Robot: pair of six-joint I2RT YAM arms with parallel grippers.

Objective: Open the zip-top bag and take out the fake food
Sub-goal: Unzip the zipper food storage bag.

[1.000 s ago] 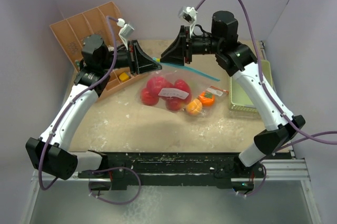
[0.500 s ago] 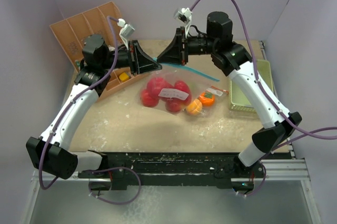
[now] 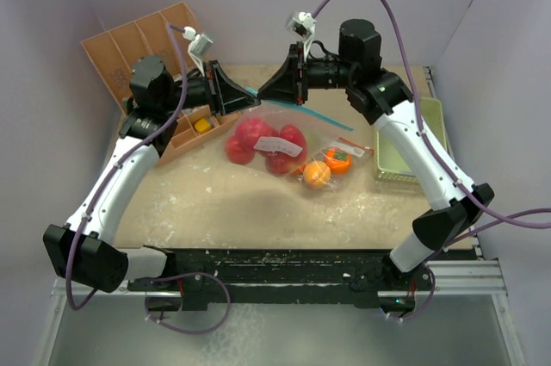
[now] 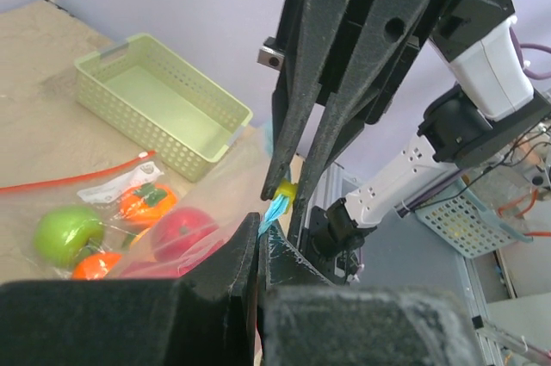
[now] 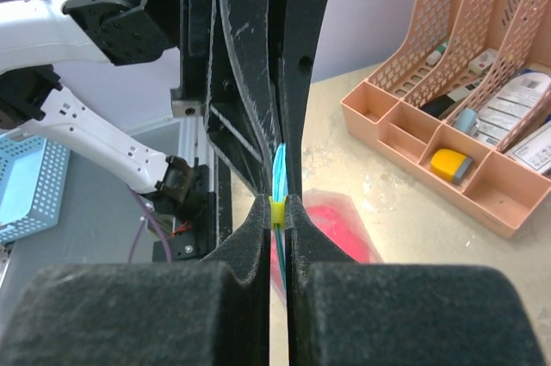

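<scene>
The clear zip-top bag (image 3: 297, 120) hangs from its blue zip edge (image 3: 320, 115) at the back of the table. It holds the fake food: red fruits (image 3: 254, 134); orange ones (image 3: 317, 174) and a green one (image 4: 64, 233) lie outside it. My left gripper (image 3: 248, 101) is shut on the end of the zip edge (image 4: 272, 215). Tip to tip with it, my right gripper (image 3: 262, 95) is shut on the yellow slider (image 5: 277, 211), which sits on the blue strip (image 5: 280, 168). The right gripper's fingers (image 4: 297, 125) fill the upper left wrist view.
A pale green basket tray (image 3: 396, 170) stands right of the bag, under the right arm. A brown divided organizer (image 3: 129, 47) leans at the back left, a yellow item (image 3: 201, 126) in one compartment. Purple walls close in three sides.
The right gripper has closed on the yellow slider. Both grippers and the bag's top edge have shifted slightly left, and the fruits have slid left with the bag.
</scene>
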